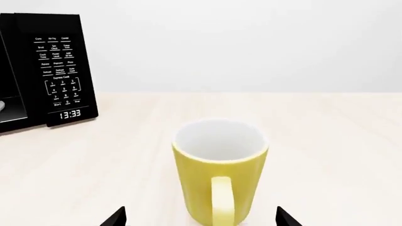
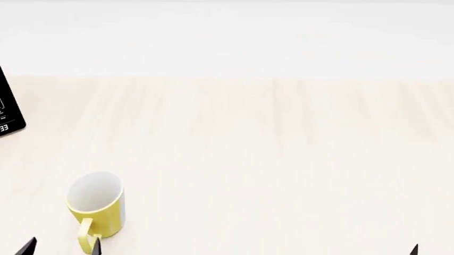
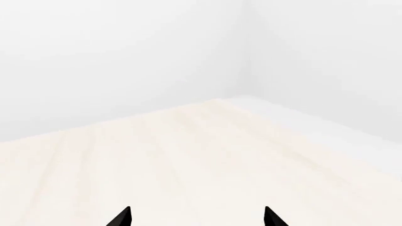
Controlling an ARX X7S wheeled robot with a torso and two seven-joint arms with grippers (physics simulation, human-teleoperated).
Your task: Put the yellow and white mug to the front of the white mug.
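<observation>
The yellow and white mug [image 1: 195, 183] stands upright on the pale wooden counter, with its white inside showing and its yellow handle turned toward my left gripper [image 1: 201, 217]. That gripper is open. Its two black fingertips sit wide apart on either side of the mug's base, just short of it and not touching. In the head view the mug [image 2: 99, 204] is at the near left, with the left gripper [image 2: 62, 248] at the bottom edge. My right gripper [image 3: 196, 217] is open and empty over bare counter. The white mug is not in any view.
A black microwave [image 1: 56, 70] with a keypad and a clock stands at the far left of the counter [image 2: 269, 159]. Only its corner [image 2: 8, 114] shows in the head view. A white wall runs behind the counter. The right wrist view shows the counter's far corner [image 3: 226, 101].
</observation>
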